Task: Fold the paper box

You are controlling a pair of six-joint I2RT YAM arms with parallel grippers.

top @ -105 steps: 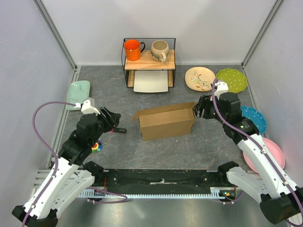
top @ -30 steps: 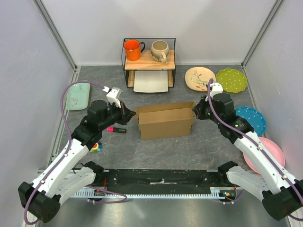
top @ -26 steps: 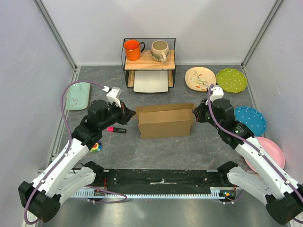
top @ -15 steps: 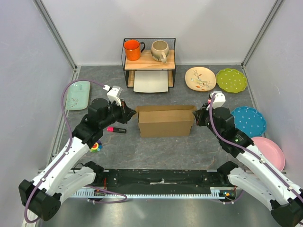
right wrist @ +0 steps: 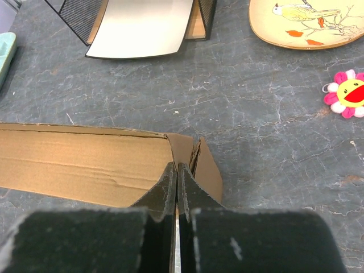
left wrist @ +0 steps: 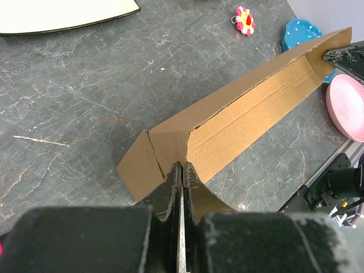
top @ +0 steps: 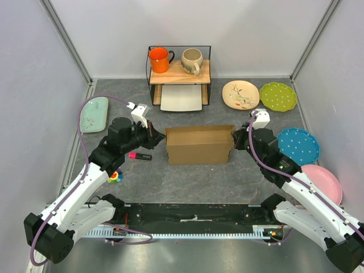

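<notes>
The plain brown paper box (top: 199,149) stands upright, long and narrow, its top open.

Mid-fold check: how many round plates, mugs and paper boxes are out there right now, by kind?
Round plates: 4 - cream plate, green plate, blue plate, pink plate
Mugs: 2 - orange mug, beige mug
Boxes: 1 - paper box
Total: 7

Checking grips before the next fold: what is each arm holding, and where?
The paper box, by both ends: left jaws shut on its left end wall, right jaws on its right end wall.
</notes>
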